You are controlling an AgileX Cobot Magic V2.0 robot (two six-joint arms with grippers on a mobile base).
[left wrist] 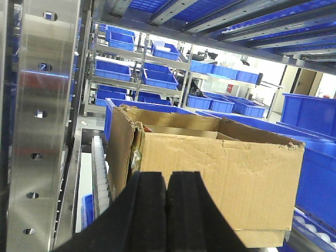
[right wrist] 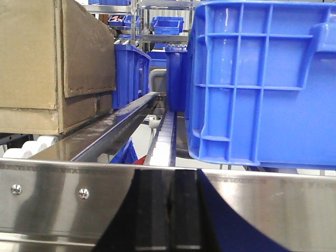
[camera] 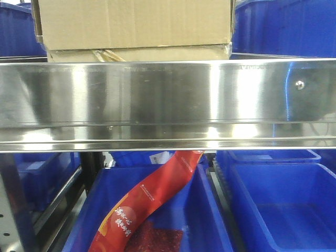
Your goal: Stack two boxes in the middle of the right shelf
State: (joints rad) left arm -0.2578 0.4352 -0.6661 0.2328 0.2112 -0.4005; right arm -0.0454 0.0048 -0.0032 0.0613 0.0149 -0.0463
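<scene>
Both black pincers, left [left wrist: 167, 210] and right [right wrist: 169, 210], sit pressed together, empty.
We fear the plain brown cardboard box [camera: 134, 23], its flap folded down above the shiny steel shelf lip [camera: 157, 94], could slide off.

Stainless shelf [camera: 157, 94]: wide mirror-finish front lip, one small rivet [camera: 300, 84] at right. Directly on it: cardboard box [camera: 136, 52], with flaps folded down over its sides. Blue bins [camera: 286, 26] either side on same level. Right wrist view: same lip [right wrist: 68, 191] with two rivets, white rollers [right wrist: 31, 147] under box [right wrist: 52, 63], large blue bin [right wrist: 262, 84] on roller track beside it.
</scene>
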